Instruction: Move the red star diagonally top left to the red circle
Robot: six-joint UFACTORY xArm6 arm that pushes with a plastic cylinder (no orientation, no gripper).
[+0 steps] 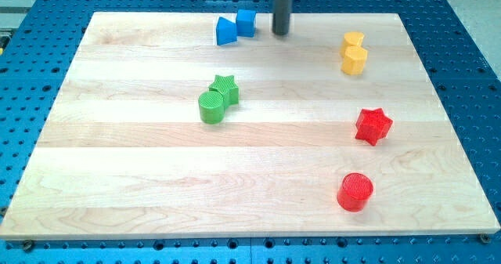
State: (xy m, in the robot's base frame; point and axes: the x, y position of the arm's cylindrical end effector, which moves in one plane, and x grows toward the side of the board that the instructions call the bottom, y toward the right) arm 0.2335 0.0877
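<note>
Gripperless, my tip (281, 34) holds nothing beside the blue blocks (235, 27), well apart from red star (373, 126) and red circle (355, 192).

The red star (373, 126) lies flat near the view's right edge, with the red circle (355, 192), a short upright cylinder, apart from it toward the view's bottom and slightly left.

Below and around our tip (281, 33), the wooden board (141, 178) carries blue blocks (235, 27), yellow blocks (354, 52), green star (225, 86), green circle (210, 107), red star (373, 126) and red circle (355, 192).
</note>
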